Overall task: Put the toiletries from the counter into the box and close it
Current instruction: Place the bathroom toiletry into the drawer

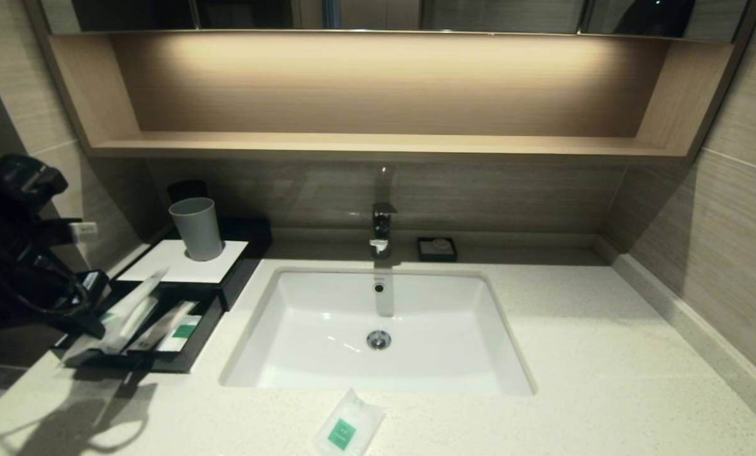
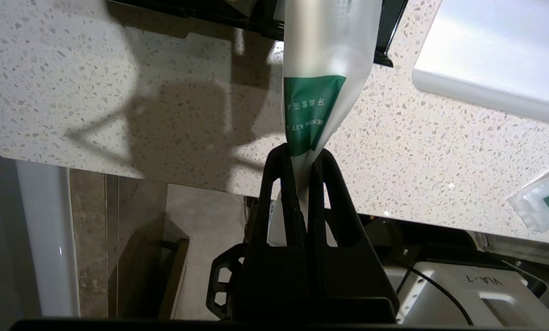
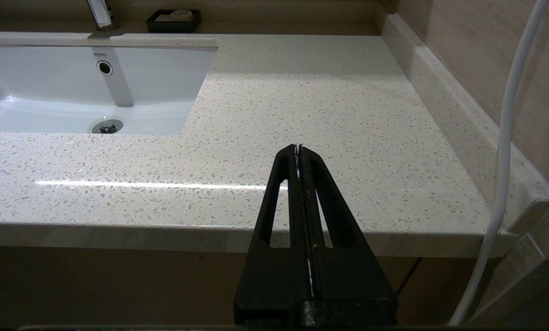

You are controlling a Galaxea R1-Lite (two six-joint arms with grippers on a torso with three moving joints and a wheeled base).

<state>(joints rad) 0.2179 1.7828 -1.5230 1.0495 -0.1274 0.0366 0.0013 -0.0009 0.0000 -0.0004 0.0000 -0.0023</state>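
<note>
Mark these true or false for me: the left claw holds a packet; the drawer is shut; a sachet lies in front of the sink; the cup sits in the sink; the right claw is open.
1. The left claw grips a packet. True.
2. The drawer is shut. False: it is pulled out, with packets inside.
3. A sachet lies on the counter in front of the sink. True.
4. The cup sits in the sink. False: it stands on the box.
5. The right claw is open. False: shut, holding nothing.
</note>
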